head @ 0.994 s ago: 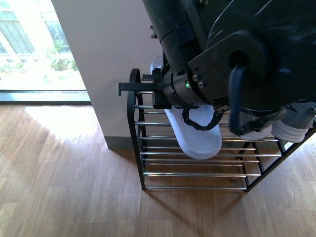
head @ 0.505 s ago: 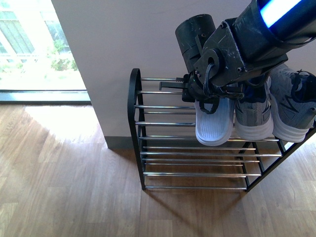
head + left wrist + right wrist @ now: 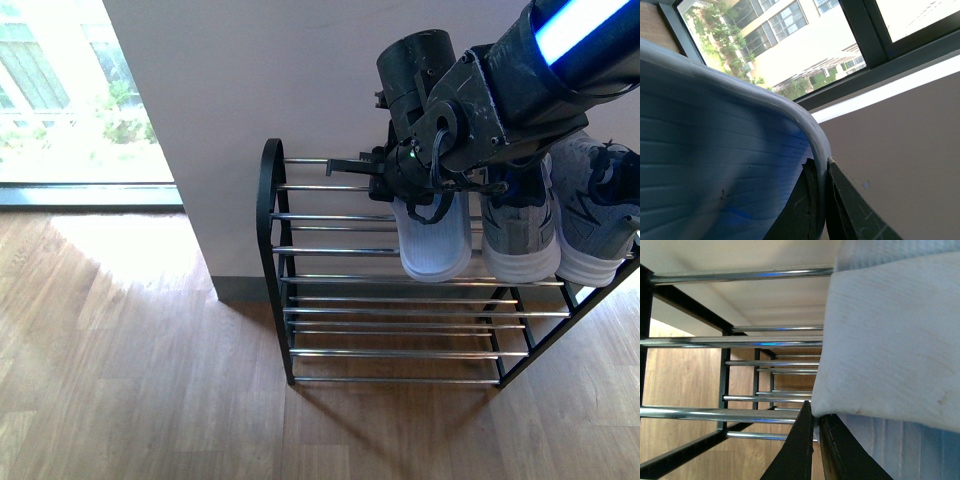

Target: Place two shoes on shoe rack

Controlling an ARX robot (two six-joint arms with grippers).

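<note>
white shoe (image 3: 433, 248) | pinched in right claw (image 3: 420, 205) | over shoe rack (image 3: 268, 200) top tier

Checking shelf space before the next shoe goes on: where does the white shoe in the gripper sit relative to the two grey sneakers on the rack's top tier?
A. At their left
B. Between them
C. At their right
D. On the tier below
A: in the front view the white shoe hangs left of both grey sneakers on the shoe rack.
</note>
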